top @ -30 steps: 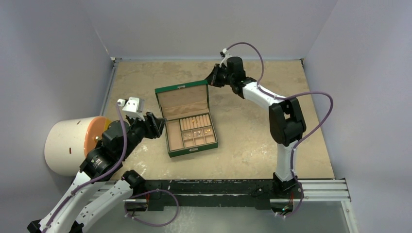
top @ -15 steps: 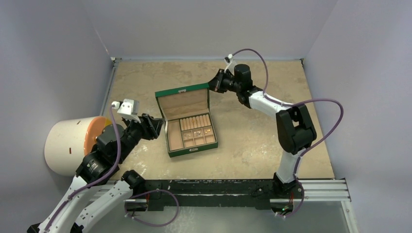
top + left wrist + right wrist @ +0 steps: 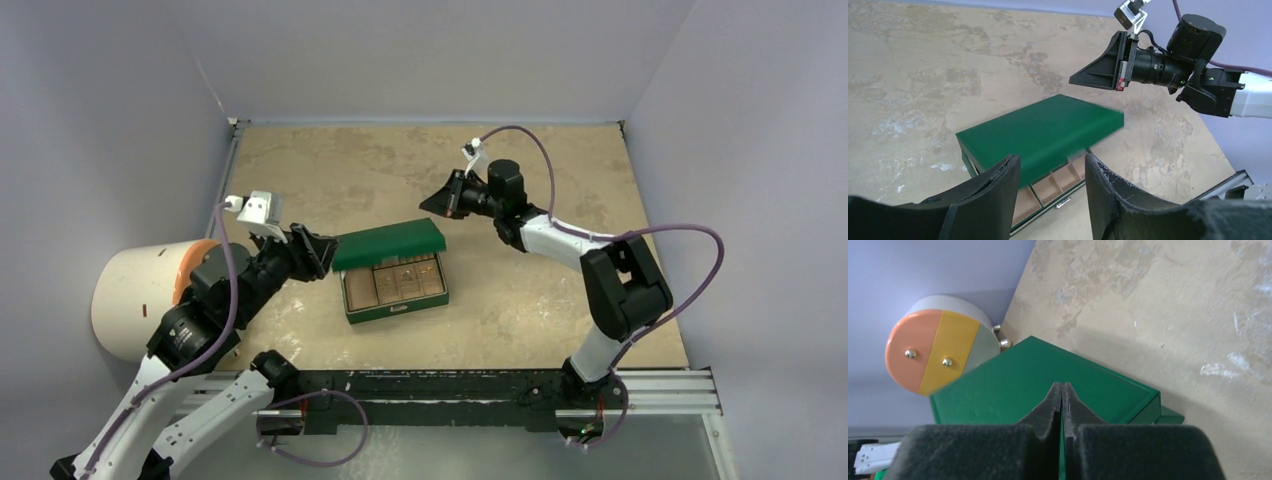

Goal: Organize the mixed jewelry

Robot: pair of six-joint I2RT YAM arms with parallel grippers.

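Note:
The green box [image 3: 395, 305] sits mid-table with its lid [image 3: 388, 245] tipped down over the tan compartments [image 3: 405, 281], leaving only their front rows showing. I cannot make out the mixed jewelry; the lid hides the back part of the inside. My right gripper [image 3: 436, 205] is shut and empty, just behind and above the lid's back right corner; in the right wrist view its pads [image 3: 1070, 395] meet over the green lid [image 3: 998, 385]. My left gripper [image 3: 325, 255] is open and empty at the box's left side. In the left wrist view it [image 3: 1050, 162] frames the blurred lid [image 3: 1040, 132] and compartments [image 3: 1053, 182].
A white cylinder with an orange and yellow face [image 3: 150, 295] lies at the left, beside my left arm; it also shows in the right wrist view [image 3: 933, 352]. Grey walls close in the table on three sides. The black mounting rail [image 3: 480, 385] runs along the near edge.
The lid stood upright and open; it has now swung forward and down over the compartments. My right gripper has moved toward the near side. My left gripper has shifted slightly up.

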